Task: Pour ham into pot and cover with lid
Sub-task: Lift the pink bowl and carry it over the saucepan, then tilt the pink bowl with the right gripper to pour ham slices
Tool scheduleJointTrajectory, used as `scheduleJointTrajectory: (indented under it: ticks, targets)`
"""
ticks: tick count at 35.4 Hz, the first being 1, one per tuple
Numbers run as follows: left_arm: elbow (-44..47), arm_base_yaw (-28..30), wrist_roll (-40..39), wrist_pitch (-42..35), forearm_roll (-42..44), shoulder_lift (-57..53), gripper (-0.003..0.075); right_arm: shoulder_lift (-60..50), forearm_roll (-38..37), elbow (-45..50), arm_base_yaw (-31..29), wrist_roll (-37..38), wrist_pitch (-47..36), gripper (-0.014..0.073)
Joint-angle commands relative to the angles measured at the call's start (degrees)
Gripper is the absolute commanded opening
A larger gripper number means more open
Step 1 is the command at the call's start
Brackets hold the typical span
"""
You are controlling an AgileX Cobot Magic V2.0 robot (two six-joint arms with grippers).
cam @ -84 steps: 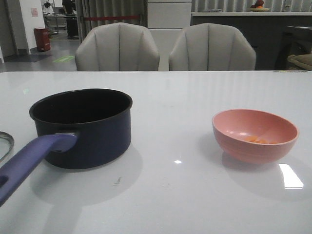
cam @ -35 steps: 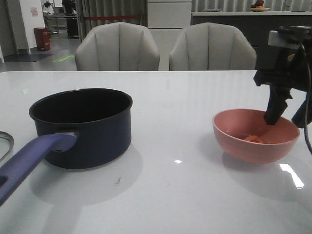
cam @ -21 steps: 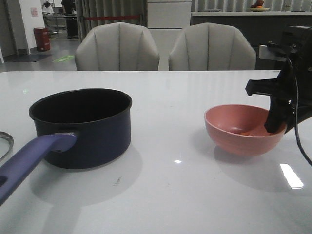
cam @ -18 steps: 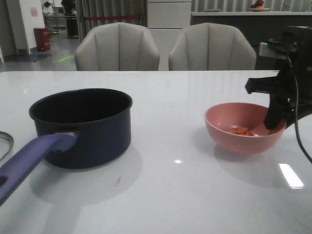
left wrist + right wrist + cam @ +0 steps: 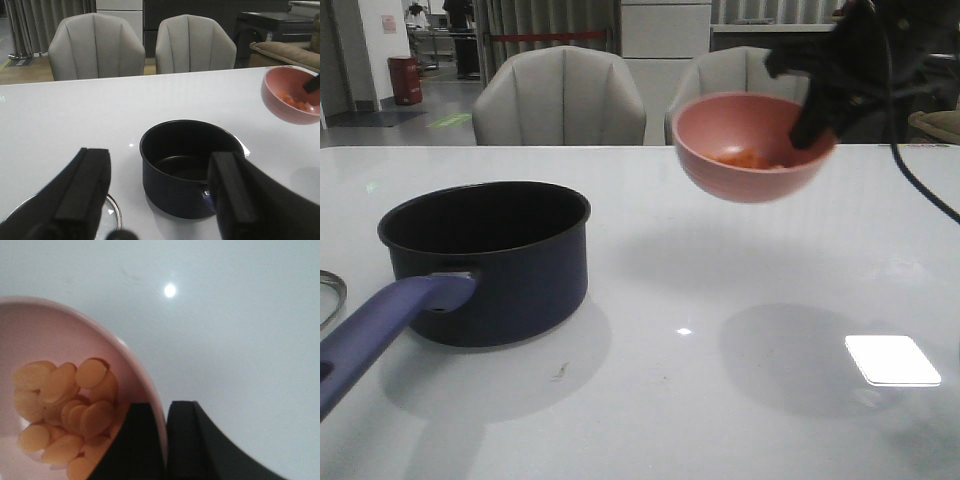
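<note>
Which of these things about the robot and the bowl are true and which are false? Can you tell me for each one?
1. The pink bowl is sitting on the table. False: the right pincer holds it up in the air by its rim, one finger inside and one outside.
2. The ham is in the bowl. True.
3. The pot has ham in it. False: the left wrist view shows its black inside bare.
4. The left pincer is open and holds nothing. True.
5. The lid is on the pot. False: it lies on the table beside the pot's handle.
</note>
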Motion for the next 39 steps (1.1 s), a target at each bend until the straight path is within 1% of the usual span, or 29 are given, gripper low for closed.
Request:
scheduleJointTrajectory:
  ticks: [1, 6, 9, 14, 17, 19, 23, 24, 26, 31, 33, 39]
  targets:
    - [-1.5, -0.3, 0.0, -4.4, -0.6, 0.6, 0.0456, -4.3, 1.3, -2.8, 5.1, -2.9, -8.0, 0.0136]
    - [-1.5, -0.3, 0.0, -4.4, -0.6, 0.6, 0.0456, -4.2, 1.1, -2.0, 12.0, -5.3, -19.0, 0.0136]
    - [-1.5, -0.3, 0.0, -4.4, -0.6, 0.6, 0.0456, -3.5, 1.0, -0.7, 15.9, -6.7, -28.0, 0.0136]
    - [-1.5, -0.3, 0.0, -4.4, -0.6, 0.6, 0.0456, -1.4, -1.3, 1.7, 19.9, -9.2, -42.3, 0.0136]
    - [-1.5, -0.3, 0.0, -4.4, -0.6, 0.6, 0.0456, 1.3, -3.4, 3.7, 22.5, -12.6, -55.4, 0.0136]
    - [-1.5, -0.3, 0.0, -4.4, -0.6, 0.6, 0.0456, 3.4, -4.5, 5.0, 23.6, -15.3, -62.6, 0.0136]
    - [-1.5, -0.3, 0.0, -4.4, -0.6, 0.6, 0.0456, 7.5, -5.3, 7.0, 25.1, -24.3, -77.1, 0.0136]
    - [-1.5, -0.3, 0.0, -4.4, -0.6, 0.6, 0.0456, 8.3, -5.3, 7.3, 25.2, -26.3, -78.8, 0.0136]
    - [-1.5, -0.3, 0.0, -4.4, -0.6, 0.6, 0.0456, 10.0, -5.4, 8.0, 25.9, -31.4, -85.6, 0.0136]
    - [-1.5, -0.3, 0.0, -4.4, -0.6, 0.6, 0.0456, 14.2, -9.2, 8.9, 27.2, -44.0, -100.8, 0.0136]
    - [-1.5, -0.3, 0.0, -4.4, -0.6, 0.6, 0.0456, 16.0, -10.5, 8.9, 27.5, -46.3, -105.1, 0.0136]
    - [-1.5, -0.3, 0.0, -4.4, -0.6, 0.6, 0.0456, 17.8, -13.4, 9.3, 27.8, -47.8, -105.4, 0.0136]
